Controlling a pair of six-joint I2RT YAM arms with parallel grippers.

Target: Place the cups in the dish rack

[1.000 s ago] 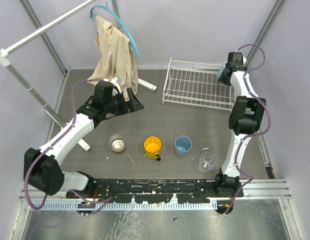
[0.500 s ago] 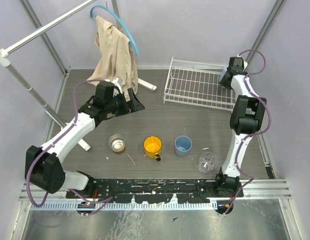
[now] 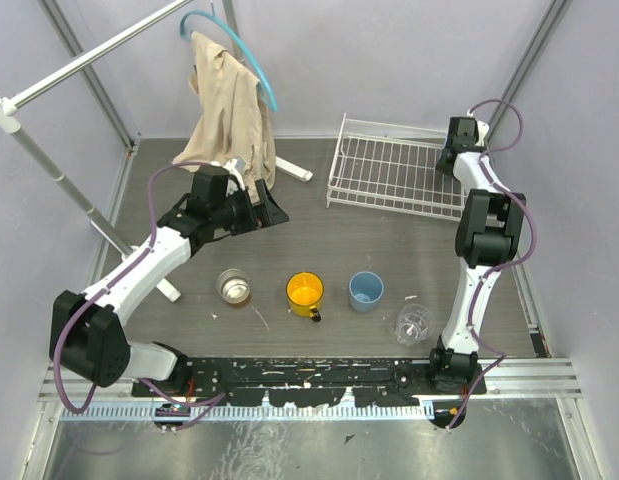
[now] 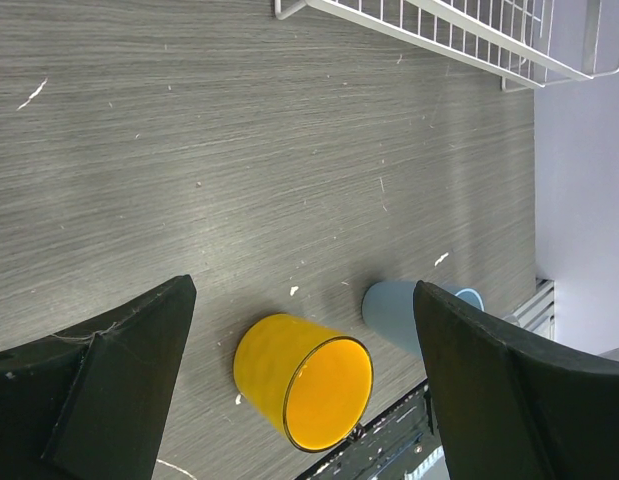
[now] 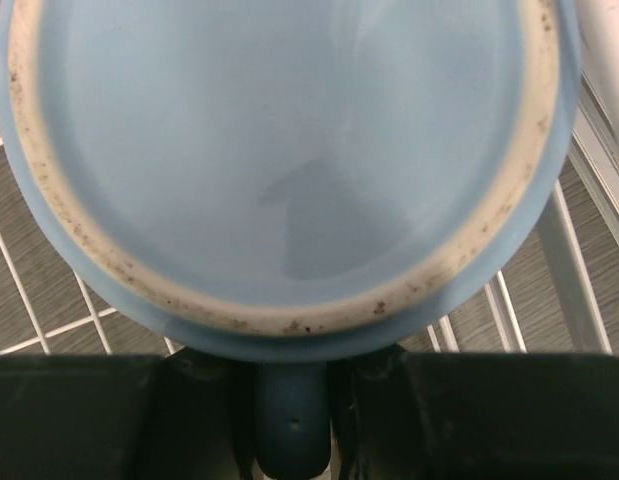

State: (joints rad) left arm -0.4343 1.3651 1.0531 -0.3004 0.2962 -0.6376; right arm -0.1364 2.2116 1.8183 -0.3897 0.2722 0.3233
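From high behind the near edge, we look down on the whole grey wood-grain worktop (image 3: 389, 245). Our left wrist view looks down from mid-height, sharing the round yellow-orange mug (image 4: 304, 385) and white wire-grid rack (image 4: 459, 30) with it. Our right wrist view presses close against a light blue handled mug (image 5: 289, 130) above those wires.

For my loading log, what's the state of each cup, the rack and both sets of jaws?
light blue mug, held by its handle in the right gripper, over the dish rack
dish rack, no other cup in it
yellow mug, upright, empty, on the table
blue tumbler, upright on the table
metal cup, upright on the table
glass cup, on the table, tilt unclear
left gripper, jaws open, empty
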